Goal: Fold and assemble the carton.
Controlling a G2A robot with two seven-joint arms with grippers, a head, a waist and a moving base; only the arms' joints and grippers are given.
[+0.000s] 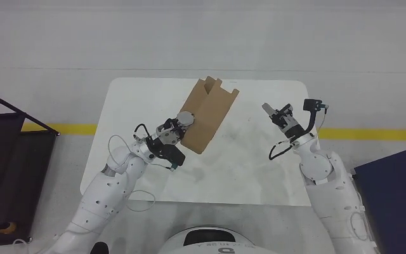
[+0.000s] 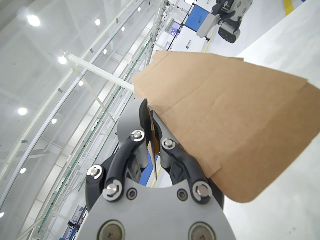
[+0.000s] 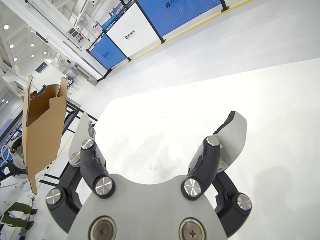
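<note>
An opened-out brown carton (image 1: 206, 114) is held up off the white table (image 1: 254, 171), tilted, with its flaps pointing away from me. My left gripper (image 1: 179, 124) is shut on the carton's near lower edge; in the left wrist view the cardboard edge (image 2: 152, 136) is pinched between the fingers and the carton's panel (image 2: 225, 116) spreads beyond them. My right gripper (image 1: 276, 112) stands open over the table's right side, apart from the carton, nothing between its fingers (image 3: 233, 131). In the right wrist view the carton (image 3: 43, 131) hangs far off. The left wrist view shows the right gripper (image 2: 212, 23) in the distance.
The table's bare surface (image 3: 187, 116) lies under the right gripper. A yellow floor line (image 1: 361, 134) shows on both sides of the table. A dark frame (image 1: 22, 159) stands left of the table, and a dark blue object (image 1: 387, 171) sits at the right edge.
</note>
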